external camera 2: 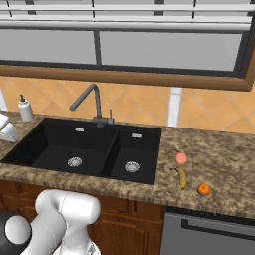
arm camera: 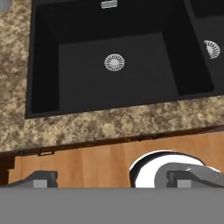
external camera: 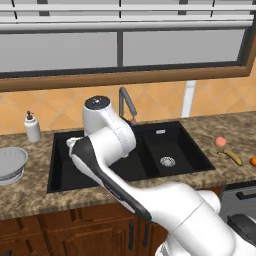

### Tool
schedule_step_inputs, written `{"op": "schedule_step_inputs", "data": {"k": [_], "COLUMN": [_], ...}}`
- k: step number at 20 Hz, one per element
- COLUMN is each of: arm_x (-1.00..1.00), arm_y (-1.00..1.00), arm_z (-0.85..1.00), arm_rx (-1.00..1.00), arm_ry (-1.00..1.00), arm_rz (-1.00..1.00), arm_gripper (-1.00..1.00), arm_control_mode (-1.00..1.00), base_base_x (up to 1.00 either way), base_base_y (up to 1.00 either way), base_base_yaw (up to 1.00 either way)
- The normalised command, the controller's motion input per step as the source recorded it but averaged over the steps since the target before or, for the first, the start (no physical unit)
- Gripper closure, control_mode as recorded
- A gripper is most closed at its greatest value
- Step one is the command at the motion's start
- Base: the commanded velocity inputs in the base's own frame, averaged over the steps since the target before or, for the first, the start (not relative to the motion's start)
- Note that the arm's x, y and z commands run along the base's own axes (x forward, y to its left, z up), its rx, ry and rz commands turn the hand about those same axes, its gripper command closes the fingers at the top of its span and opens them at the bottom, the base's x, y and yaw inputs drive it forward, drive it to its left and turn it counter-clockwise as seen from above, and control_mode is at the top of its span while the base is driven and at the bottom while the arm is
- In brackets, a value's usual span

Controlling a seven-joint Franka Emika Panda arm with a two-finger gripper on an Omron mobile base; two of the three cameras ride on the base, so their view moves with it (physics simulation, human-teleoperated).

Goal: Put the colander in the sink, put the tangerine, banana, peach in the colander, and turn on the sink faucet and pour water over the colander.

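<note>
The white perforated colander [external camera: 11, 162] sits on the counter left of the black sink [external camera: 172, 137]. Far right on the counter lie the pale peach [external camera: 220, 142], the yellow banana [external camera: 232, 157] and the orange tangerine [external camera: 253, 161]; the right base view shows the peach [external camera 2: 181, 158], banana [external camera 2: 181, 178] and tangerine [external camera 2: 203, 190] too. The dark faucet [external camera 2: 88, 102] stands behind the sink [external camera 2: 55, 144], spout over the left basin. In the hand view my gripper [arm camera: 113, 178] is open and empty, above the counter's front edge, facing the left basin's silver drain [arm camera: 114, 62].
A white soap dispenser [external camera: 32, 127] stands at the back left of the sink, near the colander. My arm's upper links [external camera: 107, 135] hang over the left basin. A dark appliance front [external camera 2: 209, 231] sits under the counter at the right.
</note>
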Motion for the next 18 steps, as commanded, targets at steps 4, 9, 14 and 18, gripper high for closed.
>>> {"op": "schedule_step_inputs", "data": {"k": [4,9,14,18], "arm_x": [0.72,0.68,0.49,0.47], "arm_y": [0.92,0.87,0.73,0.70], "arm_z": [-0.25,-0.34,-0.12,-0.06], "arm_rx": [0.01,0.05,0.00,0.00], "arm_ry": [0.00,0.00,0.04,0.03], "arm_rz": [-0.06,-0.05,0.00,0.00], "arm_gripper": [-1.00,-1.00,-1.00,-1.00], "arm_control_mode": [-1.00,-1.00,-1.00,-1.00], "base_base_x": [0.00,0.00,0.00,0.00], "base_base_y": [0.00,0.00,0.00,0.00], "base_base_yaw": [0.00,0.00,0.00,0.00]}}
